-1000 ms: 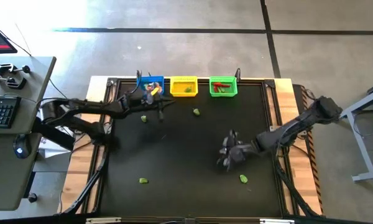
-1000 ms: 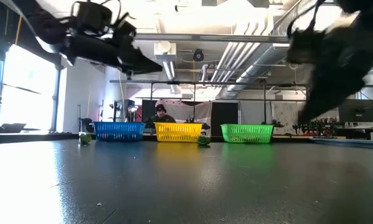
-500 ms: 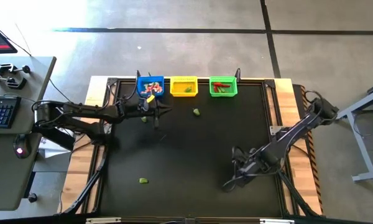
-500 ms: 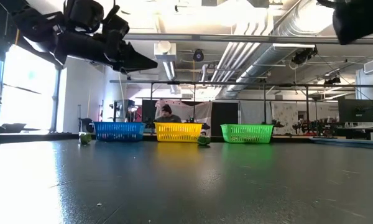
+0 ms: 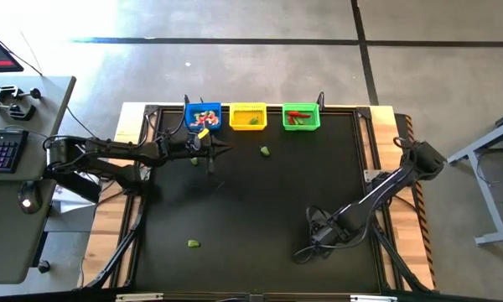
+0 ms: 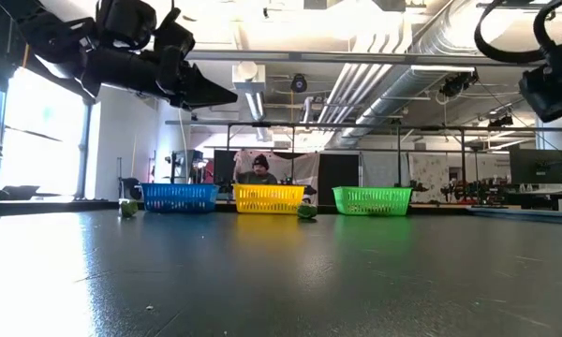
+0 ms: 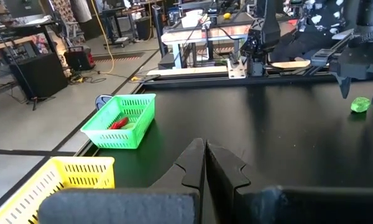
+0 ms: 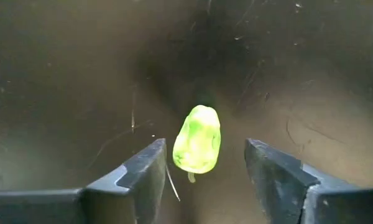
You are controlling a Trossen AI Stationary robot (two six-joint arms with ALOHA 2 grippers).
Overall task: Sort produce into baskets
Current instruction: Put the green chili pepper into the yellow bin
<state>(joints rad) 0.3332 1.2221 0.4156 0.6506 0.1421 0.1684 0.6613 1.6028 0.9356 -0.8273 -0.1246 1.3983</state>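
From my remote station, I have the right gripper [image 8: 202, 163] poised low over the black table mat [image 5: 260, 210], near the front right of the work area, its two dark fingers [image 8: 142, 173] spread wide either side of a small glossy lime-green toy vegetable, pepper-shaped with a short stem [image 8: 198, 139]. The piece lies flat on the mat between the open jaws, touching neither one.

I judge it light, hard plastic and slick, so it could squirt sideways under a pinch. My best hold looks to be across its fat middle, pads square to its sides, clear of the thin stem end.

Across the table, the left gripper [image 7: 205, 163] hangs above the mat just in front of the blue square plastic mesh basket [image 5: 203, 117], fingers pressed together and holding nothing I can see.

The yellow mesh basket [image 5: 248, 116] and the green mesh basket [image 5: 301, 117] stand beside the blue one in a row along the far edge. Red pieces show in the green one.

Three more small green pieces wait loose on the mat, one near the blue basket, one near the yellow basket [image 5: 265, 151], one toward the front left [image 5: 193, 244].
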